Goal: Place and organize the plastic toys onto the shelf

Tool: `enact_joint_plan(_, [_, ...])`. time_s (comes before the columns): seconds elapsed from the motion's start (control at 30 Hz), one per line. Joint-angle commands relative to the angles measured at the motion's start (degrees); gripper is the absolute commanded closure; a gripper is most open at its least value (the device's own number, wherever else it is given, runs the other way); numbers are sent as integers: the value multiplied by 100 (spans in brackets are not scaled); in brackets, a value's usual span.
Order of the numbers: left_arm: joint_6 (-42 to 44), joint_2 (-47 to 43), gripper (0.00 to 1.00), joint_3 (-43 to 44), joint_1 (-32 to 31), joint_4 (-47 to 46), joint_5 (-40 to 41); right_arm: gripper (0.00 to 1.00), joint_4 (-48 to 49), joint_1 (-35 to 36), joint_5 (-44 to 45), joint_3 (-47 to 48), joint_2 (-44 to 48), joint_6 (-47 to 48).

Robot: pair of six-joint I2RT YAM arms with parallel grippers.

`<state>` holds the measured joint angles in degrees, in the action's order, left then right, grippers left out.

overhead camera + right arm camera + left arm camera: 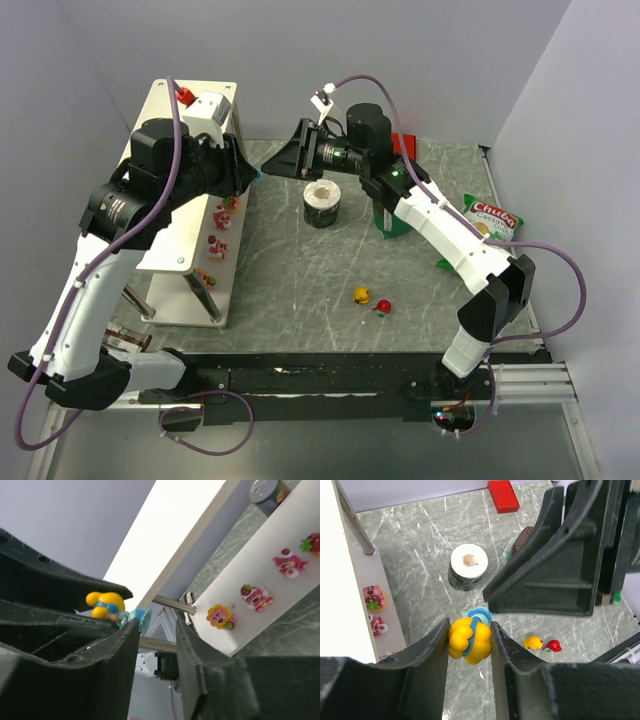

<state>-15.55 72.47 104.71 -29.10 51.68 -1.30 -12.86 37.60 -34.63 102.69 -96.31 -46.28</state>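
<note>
My left gripper [470, 635] is shut on a yellow toy with a blue band [469, 640], held above the table beside the shelf [180, 130]. In the right wrist view the same yellow toy [105, 605] shows just left of my right gripper [157, 630], which is open with nothing between its fingers. In the top view the two grippers meet tip to tip, the left gripper [250, 175] and the right gripper [282, 165]. Four pink toys [221, 617] [256, 597] [288, 562] lie on the shelf's lower tier. A yellow toy [362, 295] and a red toy [382, 305] lie on the table.
A white-topped roll [322, 203] stands mid-table right of the grippers. A red block [403, 143] lies at the back, a green chip bag [492, 215] at the right. A red piece [185, 96] sits on the shelf top.
</note>
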Motion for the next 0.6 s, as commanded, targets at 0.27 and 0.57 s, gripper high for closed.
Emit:
enact_joint_plan(0.27, [43,-101,92,103,-34,-255,-213,54,12,10,36,725,-326,58])
enact_joint_plan(0.57, [8,-110,87,129,-34,-369,7,57,-366,150,18,910,-546,172])
